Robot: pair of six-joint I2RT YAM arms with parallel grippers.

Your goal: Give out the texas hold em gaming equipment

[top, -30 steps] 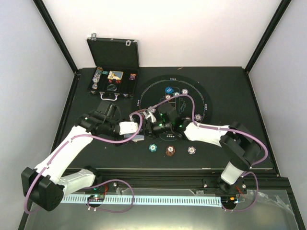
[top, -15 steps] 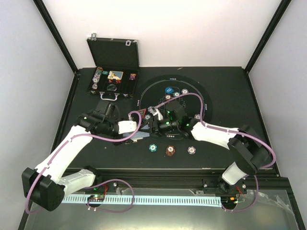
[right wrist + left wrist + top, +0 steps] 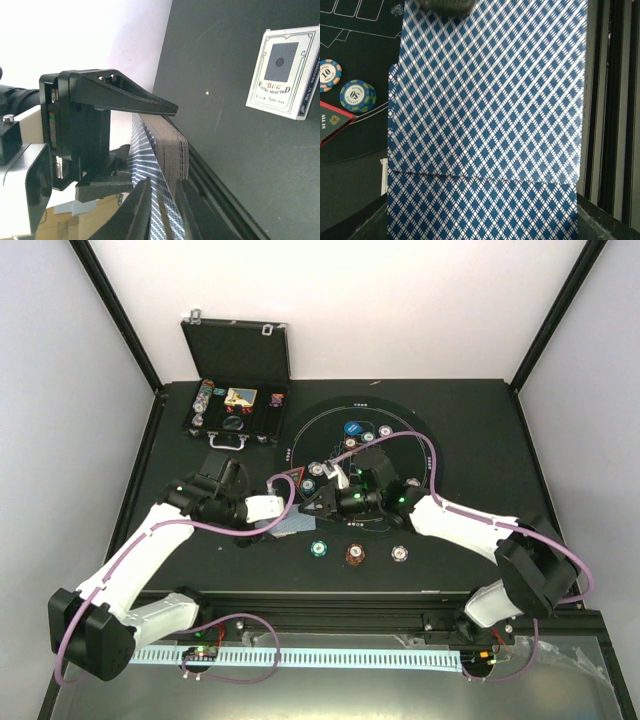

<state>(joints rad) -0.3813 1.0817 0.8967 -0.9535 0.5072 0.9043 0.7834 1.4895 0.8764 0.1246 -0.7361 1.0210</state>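
Deck (image 3: 291,527) of blue-backed cards sits in the left gripper (image 3: 283,518), over the counter (image 3: 500,540) just near-left of the round black mat (image 3: 425,440). Right gripper (image 3: 312,507) reaches in from the right, tips at the deck. Teal chip (image 3: 319,547), red-brown chip (image 3: 355,554) and white chip (image 3: 400,553) lie in a row just near of the mat. Red triangle marker (image 3: 290,477) is at the mat's left rim and a blue disc (image 3: 353,427) on its far part, with more chips scattered on it. Open black case (image 3: 235,370) stands far left, chips inside.

Left wrist: card backs fill the frame, not squared, edges stepped. Chip marked 10 (image 3: 329,75) and chip marked 50 (image 3: 357,95) lie at left, beside the marker's corner. Dark blur at the top edge, cannot tell what.

Right wrist: left gripper is clamped tight on the deck, one finger on each side edge. Right gripper's own jaws stand narrow either side of one card's edge; cannot tell whether the pads touch it. Card box (image 3: 285,70) lies flat on the counter, well apart.

Step in hand, likely: peel one card to deal. Pinch the top card only, keep the left clamp firm, slide along the deck face rather than pull up, and check that no second card rides along.
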